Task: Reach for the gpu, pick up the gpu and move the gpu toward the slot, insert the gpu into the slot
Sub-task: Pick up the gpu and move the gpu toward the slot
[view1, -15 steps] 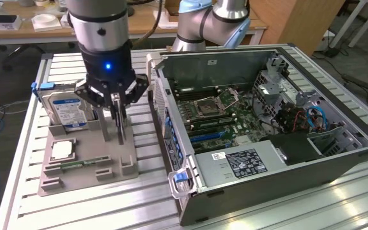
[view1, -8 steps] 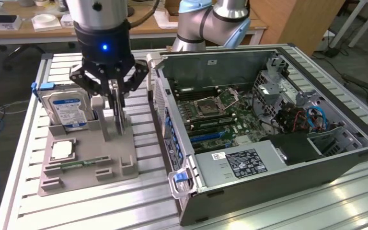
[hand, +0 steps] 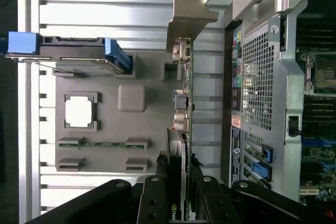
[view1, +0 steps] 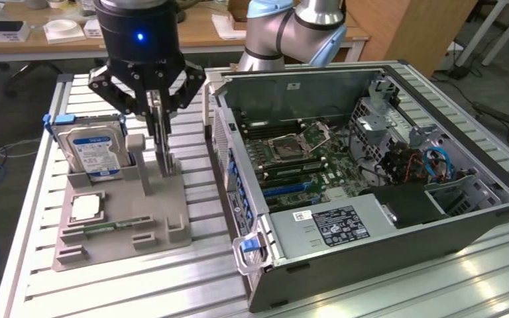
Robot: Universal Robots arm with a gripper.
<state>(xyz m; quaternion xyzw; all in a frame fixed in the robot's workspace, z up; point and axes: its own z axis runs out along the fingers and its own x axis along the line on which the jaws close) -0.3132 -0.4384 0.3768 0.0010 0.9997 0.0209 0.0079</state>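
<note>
Hard drive (view1: pixel 95 149) is standing at the exterior view's left on the grey holder (view1: pixel 122 232). Just right of it you are seeing the gpu (hand: pixel 185 111), a thin dark card on edge with a silver bracket (hand: pixel 190 14) at one end. Its long axis is running alongside the perforated wall of the computer case (view1: pixel 370 218), with the bracket pointing away from the gripper (view1: pixel 160 159), which is clamping the card's other end.
</note>
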